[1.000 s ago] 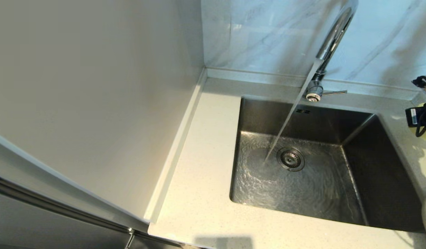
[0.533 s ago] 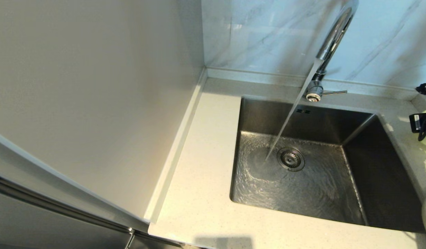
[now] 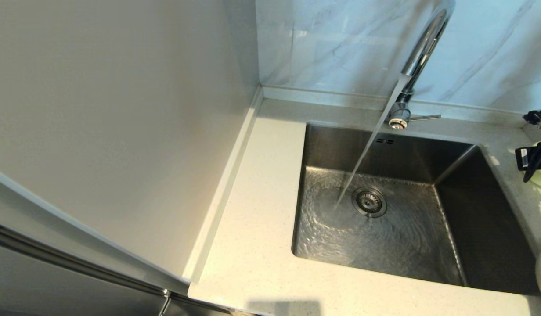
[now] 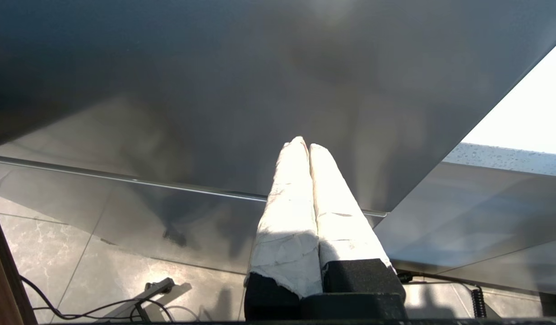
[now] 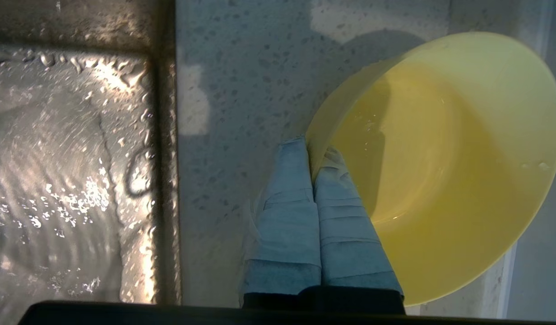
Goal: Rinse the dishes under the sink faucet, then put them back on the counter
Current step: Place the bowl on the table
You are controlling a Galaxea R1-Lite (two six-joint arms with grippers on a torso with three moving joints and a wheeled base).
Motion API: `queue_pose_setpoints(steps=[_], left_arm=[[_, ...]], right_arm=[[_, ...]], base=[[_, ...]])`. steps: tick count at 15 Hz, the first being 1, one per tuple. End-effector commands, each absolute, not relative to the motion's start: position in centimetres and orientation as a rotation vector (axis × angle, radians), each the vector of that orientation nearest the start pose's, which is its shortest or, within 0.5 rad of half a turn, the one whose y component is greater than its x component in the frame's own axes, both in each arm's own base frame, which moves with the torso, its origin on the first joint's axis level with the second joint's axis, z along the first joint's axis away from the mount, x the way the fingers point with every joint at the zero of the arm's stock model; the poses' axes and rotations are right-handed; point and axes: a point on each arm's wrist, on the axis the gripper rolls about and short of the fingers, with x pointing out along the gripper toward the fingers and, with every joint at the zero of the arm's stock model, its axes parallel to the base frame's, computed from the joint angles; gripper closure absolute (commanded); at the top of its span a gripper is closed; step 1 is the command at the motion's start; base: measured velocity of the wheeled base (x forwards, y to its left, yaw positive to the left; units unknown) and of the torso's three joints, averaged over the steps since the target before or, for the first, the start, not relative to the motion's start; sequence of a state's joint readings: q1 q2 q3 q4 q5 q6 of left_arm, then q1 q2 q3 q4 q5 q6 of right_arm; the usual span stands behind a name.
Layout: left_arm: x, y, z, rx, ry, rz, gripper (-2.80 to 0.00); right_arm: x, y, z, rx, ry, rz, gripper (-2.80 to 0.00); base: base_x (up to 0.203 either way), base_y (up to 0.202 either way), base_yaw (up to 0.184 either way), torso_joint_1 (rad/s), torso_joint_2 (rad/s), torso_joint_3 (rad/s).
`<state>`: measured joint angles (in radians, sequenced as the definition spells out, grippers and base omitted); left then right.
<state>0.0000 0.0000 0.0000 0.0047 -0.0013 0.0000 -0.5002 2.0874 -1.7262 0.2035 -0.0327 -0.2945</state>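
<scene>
Yellow bowl (image 5: 440, 167) is on the counter to the right of the sink, rim pinched in the right tool (image 5: 316, 153); wet, it may be slipping.

No text, label, brand, number or sign can be read in any of the views. A small white tag sits on the black hardware of the right arm (image 3: 526, 159) at the edge of the head view, but whatever it carries is too small to make out.
</scene>
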Motion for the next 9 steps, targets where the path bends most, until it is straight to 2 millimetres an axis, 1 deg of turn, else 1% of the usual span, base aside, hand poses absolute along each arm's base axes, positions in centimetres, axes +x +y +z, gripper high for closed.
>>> queue_pose_setpoints(steps=[1,3,4,9], left_arm=[[-2.3,0.0,7.5,0.0,0.005,-0.002,0.0],[-2.3,0.0,7.5,0.0,0.005,-0.002,0.0],[-2.3,0.0,7.5,0.0,0.005,-0.002,0.0],[-2.3,0.0,7.5,0.0,0.005,-0.002,0.0]], right_arm=[[37.6,-20.6,20.8,-0.148,0.636,-0.432,0.0],[37.6,-20.6,21.0,-0.14,0.625,-0.432,0.0],[37.5,-20.6,21.2,-0.135,0.619,-0.434,-2.8],[36.4,-19.9,23.1,-0.068,0.56,-0.424,-2.8]], base=[[0.0,0.0,0.0,0.0,0.0,0.0],[0.0,0.0,0.0,0.0,0.0,0.0],[0.0,0.0,0.0,0.0,0.0,0.0],[0.0,0.0,0.0,0.0,0.0,0.0]])
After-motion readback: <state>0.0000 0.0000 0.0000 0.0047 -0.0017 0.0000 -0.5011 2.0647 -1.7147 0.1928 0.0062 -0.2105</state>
